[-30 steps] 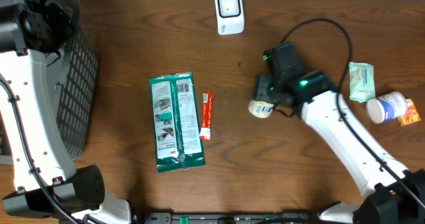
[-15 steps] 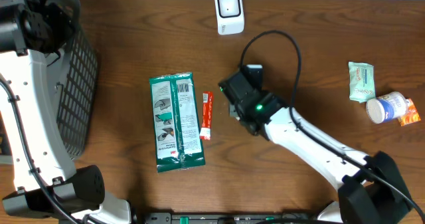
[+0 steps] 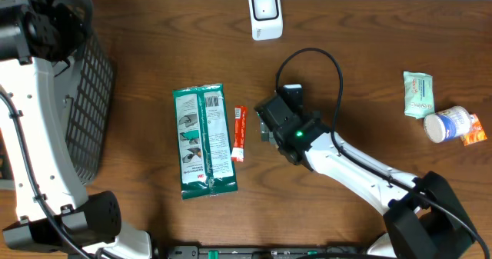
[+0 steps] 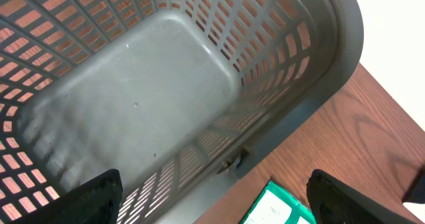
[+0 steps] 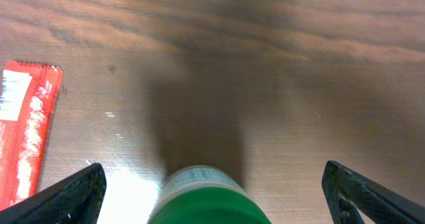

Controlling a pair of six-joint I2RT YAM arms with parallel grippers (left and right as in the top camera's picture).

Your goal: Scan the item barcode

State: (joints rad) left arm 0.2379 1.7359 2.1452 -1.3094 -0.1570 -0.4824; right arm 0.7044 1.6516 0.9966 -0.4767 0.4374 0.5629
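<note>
Overhead, the right arm (image 3: 361, 171) reaches from the lower right corner up to the middle of the bench (image 3: 354, 51), its wrist bent down over the wood just right of the red sachet (image 3: 239, 134). The right wrist view shows the right hand (image 5: 212, 177) open, its two fingers (image 5: 73, 197) spread to the bottom corners of the frame. The green-topped bottle (image 5: 209, 199) sits between them at the bottom edge, with a gap on each side and neither finger touching it.

The left arm (image 3: 34, 121) runs up the left edge of the overhead frame to the upper left corner, above the grey basket (image 3: 88, 97). The left hand (image 4: 216, 177) is open too, fingers wide with nothing between them, looking down into the basket.

By count there are two arms, one basket and one white barcode scanner (image 3: 265, 13) at top centre, well apart from the bottle. One large green packet (image 3: 204, 140) lies just left of the single red sachet. At the right edge sit three things: one pale green packet (image 3: 418, 94), one white bottle (image 3: 448, 124) and one orange packet (image 3: 475, 130).
</note>
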